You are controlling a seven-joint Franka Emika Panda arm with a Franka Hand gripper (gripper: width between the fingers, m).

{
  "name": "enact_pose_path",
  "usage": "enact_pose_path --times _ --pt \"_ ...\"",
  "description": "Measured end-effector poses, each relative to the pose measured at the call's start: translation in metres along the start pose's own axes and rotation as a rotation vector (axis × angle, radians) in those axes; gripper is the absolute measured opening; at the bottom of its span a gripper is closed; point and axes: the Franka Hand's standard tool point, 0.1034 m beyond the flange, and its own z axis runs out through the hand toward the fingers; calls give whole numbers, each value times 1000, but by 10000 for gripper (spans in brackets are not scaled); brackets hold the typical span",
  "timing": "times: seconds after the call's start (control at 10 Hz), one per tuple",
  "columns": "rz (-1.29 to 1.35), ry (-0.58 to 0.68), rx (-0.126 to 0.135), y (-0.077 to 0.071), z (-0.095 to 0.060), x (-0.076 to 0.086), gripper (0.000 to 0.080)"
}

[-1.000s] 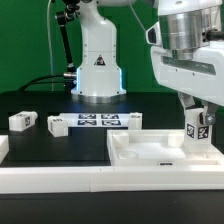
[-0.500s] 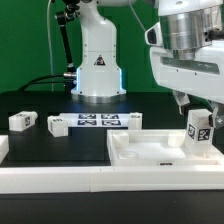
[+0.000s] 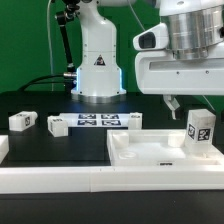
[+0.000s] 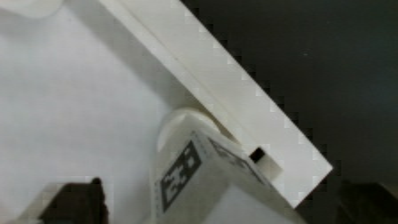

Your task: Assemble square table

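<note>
The square table top (image 3: 150, 152), a white tray with a raised rim, lies at the exterior view's right front. One white tagged leg (image 3: 200, 131) stands upright on its near right corner. My gripper (image 3: 197, 103) hangs open around the top of this leg and does not touch it. In the wrist view the leg (image 4: 199, 165) shows from above beside the top's rim (image 4: 214, 80), with one dark fingertip (image 4: 71, 200) on each side of it. Three more legs (image 3: 22, 120) (image 3: 57, 124) (image 3: 133, 121) lie loose on the black surface.
The marker board (image 3: 97, 121) lies flat in front of the robot base (image 3: 97, 65). A long white rail (image 3: 50, 176) runs along the front edge, and another piece of white rail (image 3: 3, 148) sits at the exterior view's left.
The gripper was down around the upright leg. It has let go; the leg stays standing on the table top.
</note>
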Motion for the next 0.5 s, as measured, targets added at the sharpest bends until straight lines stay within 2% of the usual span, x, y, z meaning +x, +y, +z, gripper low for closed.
enact_pose_path --times 0.5 --pt "-422 5 -12 -3 -2 1 649"
